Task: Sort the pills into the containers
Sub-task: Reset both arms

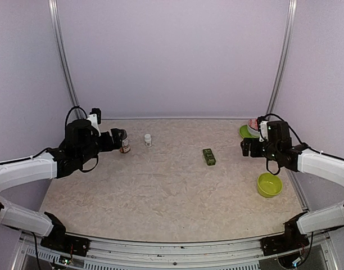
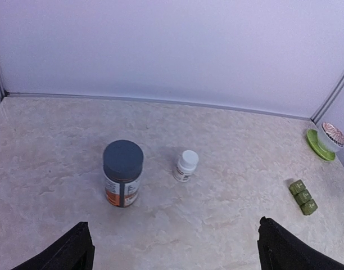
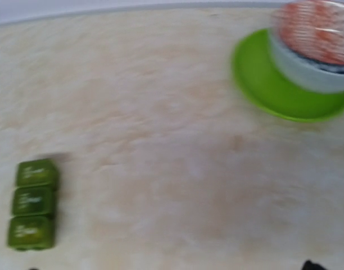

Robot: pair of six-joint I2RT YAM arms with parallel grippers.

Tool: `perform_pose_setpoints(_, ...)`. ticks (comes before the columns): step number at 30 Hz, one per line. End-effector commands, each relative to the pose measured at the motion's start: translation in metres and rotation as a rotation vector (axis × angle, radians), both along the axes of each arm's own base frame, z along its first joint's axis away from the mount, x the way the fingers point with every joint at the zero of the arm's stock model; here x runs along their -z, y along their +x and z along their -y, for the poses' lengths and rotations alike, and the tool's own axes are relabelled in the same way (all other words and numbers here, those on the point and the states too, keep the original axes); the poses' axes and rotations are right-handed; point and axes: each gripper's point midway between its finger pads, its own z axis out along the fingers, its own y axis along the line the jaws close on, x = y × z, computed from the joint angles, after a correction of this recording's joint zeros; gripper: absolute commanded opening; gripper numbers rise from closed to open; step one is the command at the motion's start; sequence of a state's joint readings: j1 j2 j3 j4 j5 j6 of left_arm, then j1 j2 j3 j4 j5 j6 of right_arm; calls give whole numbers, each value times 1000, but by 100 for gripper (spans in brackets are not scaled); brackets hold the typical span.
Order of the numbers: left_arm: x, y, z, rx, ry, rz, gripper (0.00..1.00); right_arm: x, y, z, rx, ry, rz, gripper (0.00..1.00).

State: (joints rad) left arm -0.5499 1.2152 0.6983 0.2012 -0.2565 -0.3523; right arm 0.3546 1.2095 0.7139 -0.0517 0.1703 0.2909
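A brown pill bottle with a dark lid (image 2: 123, 173) stands upright on the table, and a small white pill bottle (image 2: 186, 165) stands just right of it. A green three-cell pill strip (image 3: 31, 203) lies mid-table. My left gripper (image 2: 177, 256) is open and empty, a short way short of the brown bottle (image 1: 125, 147). My right gripper (image 1: 246, 147) is open and empty, hovering between the green strip (image 1: 208, 156) and the green plate (image 3: 262, 84); only its fingertips (image 3: 311, 264) show at the bottom edge of its blurred wrist view.
A white bowl (image 3: 312, 56) with a red-patterned inside sits on the green plate at the back right corner. A lime green bowl (image 1: 269, 184) stands near the right arm. Walls close the table on three sides.
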Motion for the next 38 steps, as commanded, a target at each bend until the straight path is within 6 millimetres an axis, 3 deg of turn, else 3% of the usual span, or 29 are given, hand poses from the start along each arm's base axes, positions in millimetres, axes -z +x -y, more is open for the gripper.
perform_pose_setpoints(1, -1, -1, -34, -84, 78, 17, 99, -14, -5, 25, 25, 12, 62, 100)
perform_pose_setpoints(7, -10, -8, -63, -154, 73, 59, 99, -31, -20, 64, 117, -84, 133, 100)
perform_pose_setpoints(12, -22, -22, -88, -236, 74, 128, 99, -47, -25, 72, 156, -64, 187, 100)
perform_pose_setpoints(16, -33, -34, -99, -253, 34, 201, 99, -43, -27, 72, 155, -53, 173, 100)
perform_pose_setpoints(19, -35, -38, -102, -260, 31, 218, 99, -33, -25, 63, 105, -44, 146, 100)
perform_pose_setpoints(27, -31, -33, -97, -244, 35, 192, 99, -7, -18, 68, 143, -55, 60, 100)
perform_pose_setpoints(38, -28, -31, -97, -244, 36, 181, 99, -22, -21, 82, 183, -29, 120, 100)
